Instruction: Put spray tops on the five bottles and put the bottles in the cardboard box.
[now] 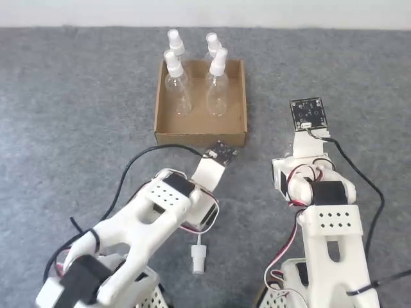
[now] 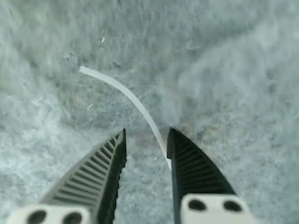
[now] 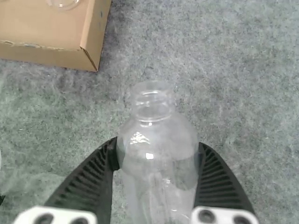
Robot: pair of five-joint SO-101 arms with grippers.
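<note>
Clear plastic bottle [image 3: 152,109], neck open, no top, clamped between right gripper [image 3: 157,147] jaws; brown cardboard box [image 3: 96,35] just ahead. Left gripper [image 2: 146,132] half spread, gripping nothing; thin white spray-top tube [image 2: 126,91] runs between its jaws.

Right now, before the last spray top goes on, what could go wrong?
The left pincer is open over only the thin tube of the spray top; closing there may bend the tube or drop the top. The right pincer holds the open bottle by its smooth round body, so it might tilt when the top is pushed in.
</note>
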